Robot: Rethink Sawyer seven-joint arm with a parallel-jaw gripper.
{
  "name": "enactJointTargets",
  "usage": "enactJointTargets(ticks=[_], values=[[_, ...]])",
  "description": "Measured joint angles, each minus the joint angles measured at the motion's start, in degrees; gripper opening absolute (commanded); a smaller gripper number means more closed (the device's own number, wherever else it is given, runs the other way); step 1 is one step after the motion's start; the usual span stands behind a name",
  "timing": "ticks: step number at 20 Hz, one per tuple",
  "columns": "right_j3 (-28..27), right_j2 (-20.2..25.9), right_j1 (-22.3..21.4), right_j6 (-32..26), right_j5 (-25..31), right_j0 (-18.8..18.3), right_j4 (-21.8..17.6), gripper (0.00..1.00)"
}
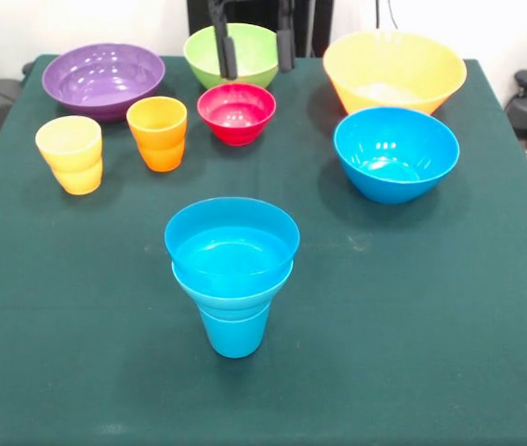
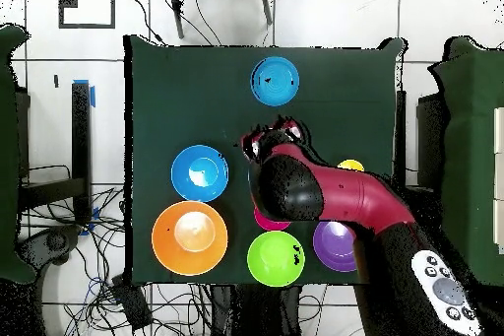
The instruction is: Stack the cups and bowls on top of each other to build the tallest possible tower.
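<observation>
The tower stands near the table's front edge: a blue cup (image 1: 233,330) with two blue bowls (image 1: 232,243) nested on top; from overhead it shows as one blue disc (image 2: 275,81). My gripper (image 1: 252,42) hangs open and empty over the middle of the table, its black fingers (image 1: 218,45) in front of the green bowl (image 1: 244,70), above the red bowl (image 1: 236,111). Loose are the purple bowl (image 1: 103,79), yellow-orange bowl (image 1: 394,70), third blue bowl (image 1: 396,153), yellow cup (image 1: 70,153) and orange cup (image 1: 158,132). In the overhead view the gripper (image 2: 268,141) sits between the tower and the red bowl (image 2: 264,222).
The red arm (image 2: 325,199) covers part of the purple bowl (image 2: 337,245), the red bowl and the cups in the overhead view. The green cloth table (image 1: 412,307) ends close behind the far row of bowls. Cables and equipment lie on the floor around it.
</observation>
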Motion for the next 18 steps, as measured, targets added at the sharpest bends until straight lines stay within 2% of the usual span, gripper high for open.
enactJointTargets(ticks=[9,18], values=[[1.66,-6.45,5.35,4.00,-8.94,4.16,-0.24,1.00],[3.34,-7.64,10.15,7.92,-12.78,6.30,-0.21,1.00]])
